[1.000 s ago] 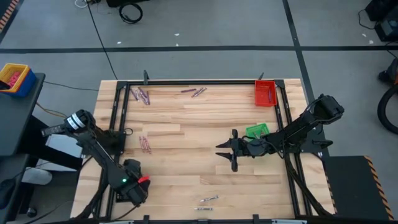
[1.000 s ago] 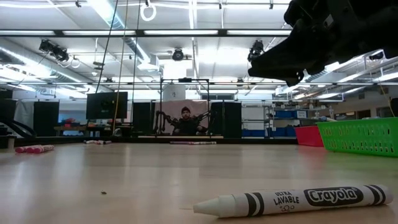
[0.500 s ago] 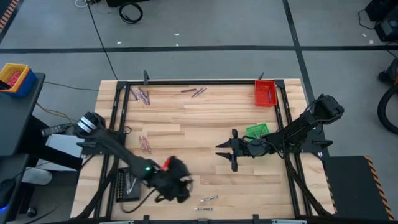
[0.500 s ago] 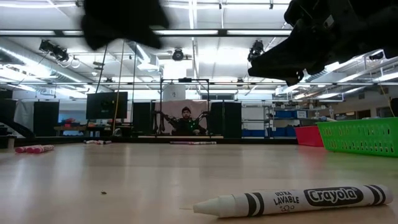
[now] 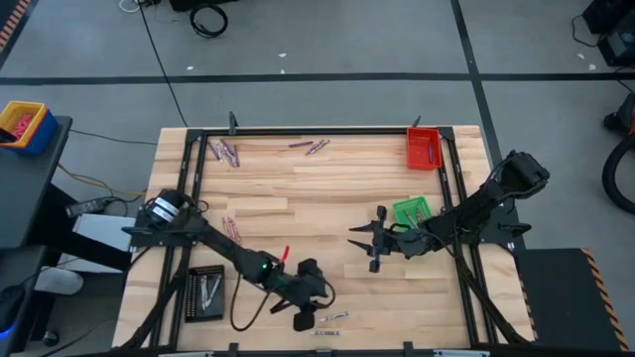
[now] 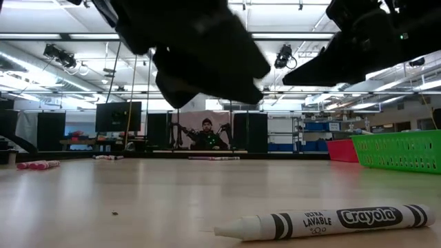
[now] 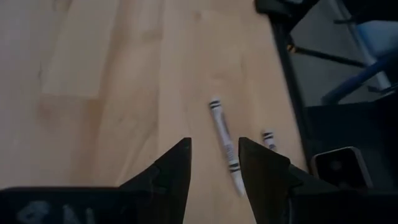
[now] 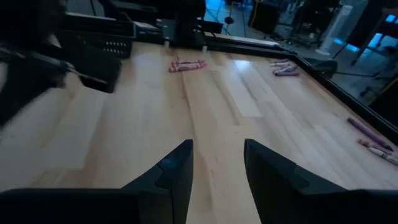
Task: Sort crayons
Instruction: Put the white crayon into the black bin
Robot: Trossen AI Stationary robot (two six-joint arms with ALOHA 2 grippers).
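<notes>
While you look across the pale wood bench [image 5: 327, 188], a workshop with ceiling lights and a seated person [image 6: 206, 133] fills the room behind. Your left tool [image 5: 306, 319] hovers released, holding nothing, just beside two grey crayons [image 5: 332, 317] near the front edge; a second ago it sat back at the black tray [image 5: 205, 292]. Your right tool [image 5: 374, 244] waits released mid-bench near the green tray [image 5: 410, 209]. Maroon crayons [image 5: 228, 152] lie along the far edge. The red tray's [image 5: 423, 148] contents are hard to make out.
</notes>
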